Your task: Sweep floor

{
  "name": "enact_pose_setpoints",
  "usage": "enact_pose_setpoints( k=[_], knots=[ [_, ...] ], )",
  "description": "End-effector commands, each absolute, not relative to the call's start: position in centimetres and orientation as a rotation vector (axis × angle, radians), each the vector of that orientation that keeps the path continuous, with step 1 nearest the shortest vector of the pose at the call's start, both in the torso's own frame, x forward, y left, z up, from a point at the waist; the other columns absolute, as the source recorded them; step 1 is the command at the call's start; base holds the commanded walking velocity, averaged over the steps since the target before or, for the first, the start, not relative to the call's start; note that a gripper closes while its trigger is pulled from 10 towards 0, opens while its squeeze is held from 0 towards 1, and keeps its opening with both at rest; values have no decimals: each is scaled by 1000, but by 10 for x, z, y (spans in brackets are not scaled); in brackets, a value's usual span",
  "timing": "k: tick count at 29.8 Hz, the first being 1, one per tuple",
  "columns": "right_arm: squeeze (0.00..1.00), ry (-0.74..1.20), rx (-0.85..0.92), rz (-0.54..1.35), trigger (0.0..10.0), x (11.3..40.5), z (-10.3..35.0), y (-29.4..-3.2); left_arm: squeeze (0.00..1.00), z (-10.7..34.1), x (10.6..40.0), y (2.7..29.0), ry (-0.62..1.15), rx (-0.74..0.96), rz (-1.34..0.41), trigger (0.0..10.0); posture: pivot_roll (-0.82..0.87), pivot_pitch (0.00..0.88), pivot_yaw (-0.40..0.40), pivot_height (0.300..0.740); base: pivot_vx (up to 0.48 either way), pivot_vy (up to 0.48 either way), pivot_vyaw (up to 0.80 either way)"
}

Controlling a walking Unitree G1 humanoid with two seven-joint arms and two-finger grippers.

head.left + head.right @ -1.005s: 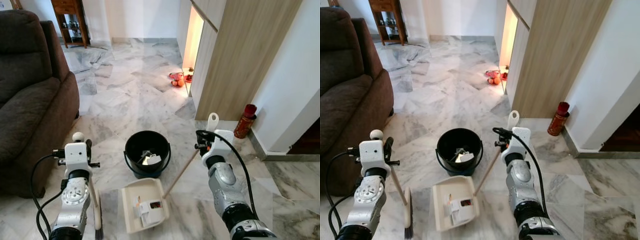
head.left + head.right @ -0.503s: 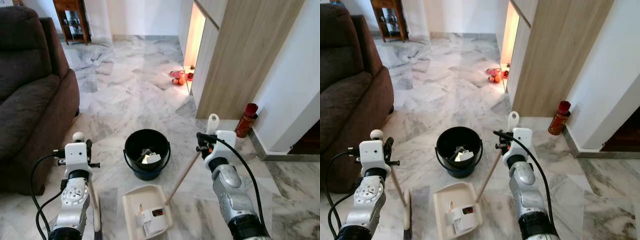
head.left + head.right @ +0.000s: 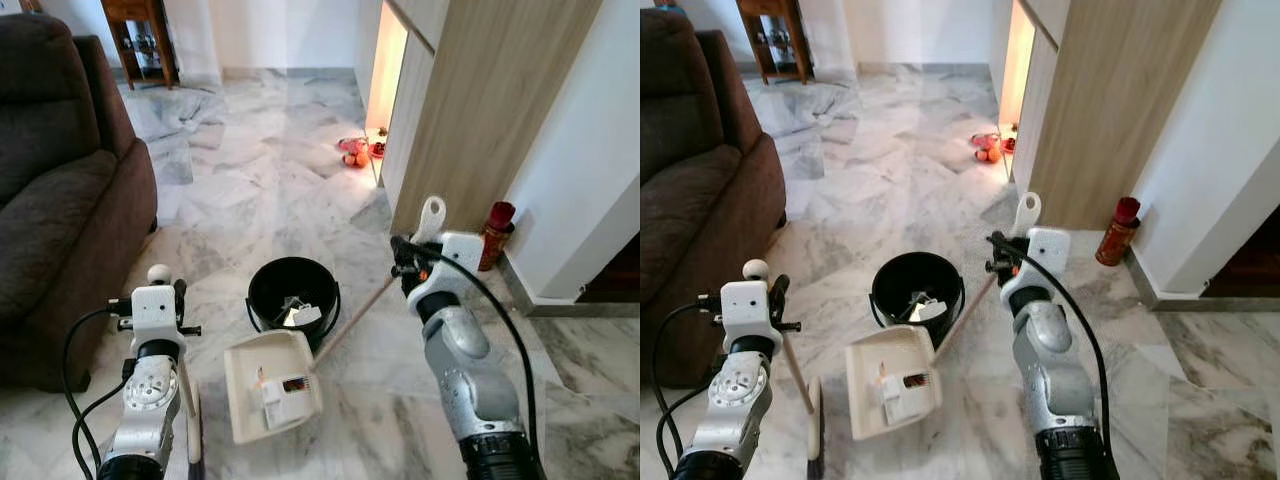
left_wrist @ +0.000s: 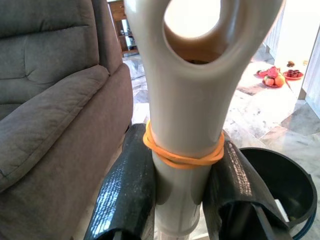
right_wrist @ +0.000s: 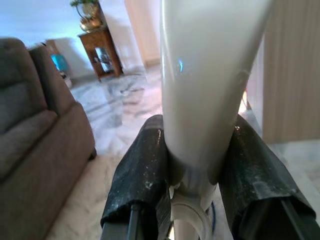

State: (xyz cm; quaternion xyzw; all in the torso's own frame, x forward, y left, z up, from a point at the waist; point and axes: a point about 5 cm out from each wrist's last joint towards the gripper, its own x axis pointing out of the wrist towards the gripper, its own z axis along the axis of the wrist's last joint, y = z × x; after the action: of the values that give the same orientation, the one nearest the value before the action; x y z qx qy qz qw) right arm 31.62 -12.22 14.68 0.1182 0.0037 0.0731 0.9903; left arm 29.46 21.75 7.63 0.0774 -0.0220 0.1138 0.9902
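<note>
A cream dustpan (image 3: 262, 392) with bits of litter (image 3: 274, 388) in it hangs tilted just in front of a black bucket (image 3: 270, 287). Its long wooden handle (image 3: 352, 312) runs up to my right gripper (image 3: 413, 259), which is shut on the cream handle end (image 5: 200, 90). My left gripper (image 3: 160, 303) is shut on the broom's cream handle top (image 4: 185, 130), which has an orange rubber band around it. The broom head (image 3: 193, 440) rests on the marble floor to the left of the dustpan. The bucket holds some white scraps (image 3: 300, 314).
A brown sofa (image 3: 60, 200) stands close on the left. A wooden cabinet (image 3: 480, 110) and a red bottle (image 3: 497, 232) are to the right. A plate of fruit (image 3: 354, 153) lies on the floor by the cabinet, and a wooden side table (image 3: 140, 30) stands far back.
My right gripper has risen and the dustpan has swung left and toward the bucket, lifting off the floor. The left arm and broom have stayed put.
</note>
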Motion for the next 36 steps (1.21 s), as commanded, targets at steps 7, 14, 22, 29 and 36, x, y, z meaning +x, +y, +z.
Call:
enact_pose_setpoints(
  k=[7,14,22,29,36],
  knots=[
    [0,-71,285,221,10000,312,197,-111,0,81,297,219,-62,171,223,10000,89,0,1,740,0,0,0],
    [0,-134,305,199,10000,313,220,-114,0,81,297,220,-65,166,228,10000,92,0,-2,740,0,0,0],
    [0,-291,366,120,10000,315,242,-120,0,82,296,221,-73,160,234,10000,99,0,-3,740,0,0,0],
    [0,-345,413,99,10000,315,249,-121,0,83,295,222,-74,160,240,10000,102,0,-2,740,0,0,0],
    [0,-361,427,94,10000,317,249,-120,0,82,293,224,-74,169,248,10000,106,0,-3,740,0,0,0]
  ],
)
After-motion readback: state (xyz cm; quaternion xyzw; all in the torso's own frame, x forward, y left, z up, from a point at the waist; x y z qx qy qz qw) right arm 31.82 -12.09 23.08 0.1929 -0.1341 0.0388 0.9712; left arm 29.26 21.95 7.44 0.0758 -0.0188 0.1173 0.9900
